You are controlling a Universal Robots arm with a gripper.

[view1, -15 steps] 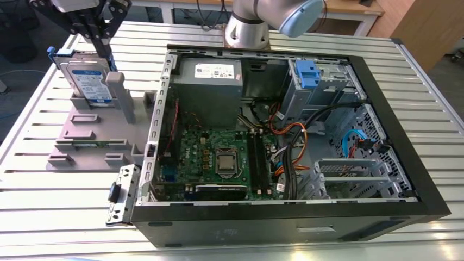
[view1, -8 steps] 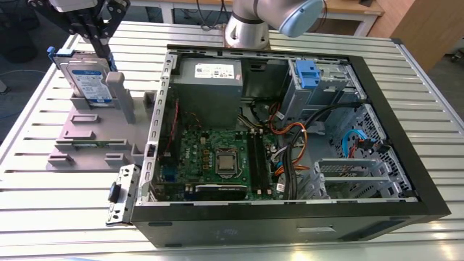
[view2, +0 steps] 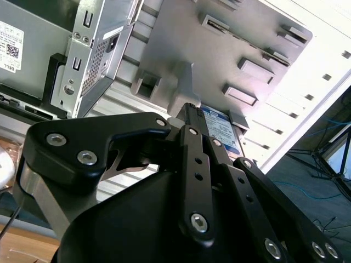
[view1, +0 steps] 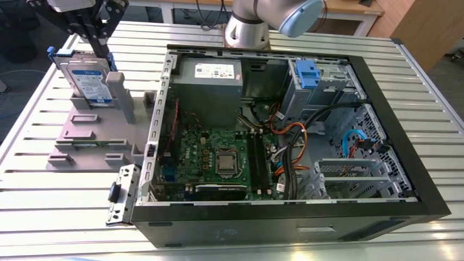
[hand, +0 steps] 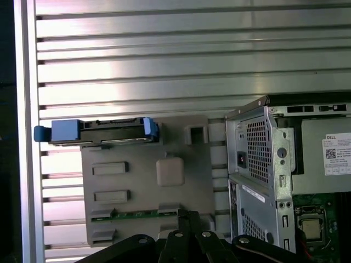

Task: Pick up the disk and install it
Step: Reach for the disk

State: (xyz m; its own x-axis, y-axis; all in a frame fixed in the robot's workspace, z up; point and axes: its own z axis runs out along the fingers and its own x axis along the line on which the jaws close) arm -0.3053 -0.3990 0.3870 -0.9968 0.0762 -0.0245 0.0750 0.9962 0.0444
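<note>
The disk (view1: pixel 87 76) stands upright on its edge in the grey plastic stand (view1: pixel 94 136) at the exterior view's left. It is silver with a white-and-blue label and a blue bracket. My gripper (view1: pixel 100 46) hangs above the stand, close over the disk's top edge in the exterior view. Its black fingers are drawn together with nothing between them. The first wrist view looks down on the disk's top edge (hand: pixel 98 131) at the far end of the stand (hand: pixel 142 186), with the gripper (hand: pixel 186 216) apart from it. In the second wrist view the label (view2: pixel 222 129) shows just past the gripper (view2: pixel 197 123).
An open computer case (view1: pixel 406 125) lies on the slatted metal table (view1: pixel 43 190) at the exterior view's right. It holds a grey power supply (view1: pixel 210 81), a motherboard (view1: pixel 217 157) and a blue-tabbed drive cage (view1: pixel 312 76). The arm's base (view1: pixel 250 27) stands behind the case.
</note>
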